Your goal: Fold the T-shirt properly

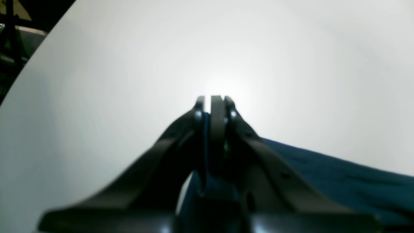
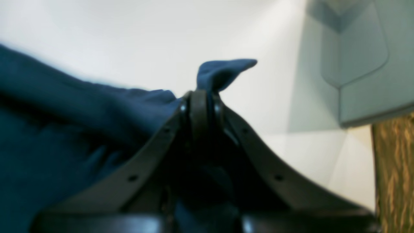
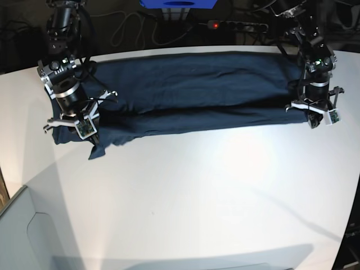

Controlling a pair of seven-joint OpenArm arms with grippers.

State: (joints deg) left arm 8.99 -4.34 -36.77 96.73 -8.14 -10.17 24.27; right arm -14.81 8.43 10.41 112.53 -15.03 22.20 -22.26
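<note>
The dark teal-blue T-shirt [image 3: 185, 90] lies stretched across the far side of the white table [image 3: 185, 191], folded lengthwise into a long band. My left gripper [image 1: 213, 100] is shut on the shirt's edge [image 1: 339, 174] at the right end in the base view [image 3: 311, 115]. My right gripper [image 2: 200, 95] is shut on the shirt [image 2: 64, 136] at the left end in the base view [image 3: 89, 135]; a small cloth corner [image 2: 223, 71] sticks up past its fingertips.
A grey bin or panel [image 2: 362, 61] stands beside the table at the near left corner in the base view [image 3: 22, 236]. A power strip and cables [image 3: 225, 25] lie behind the table's far edge. The table edge [image 1: 29, 55] shows in the left wrist view.
</note>
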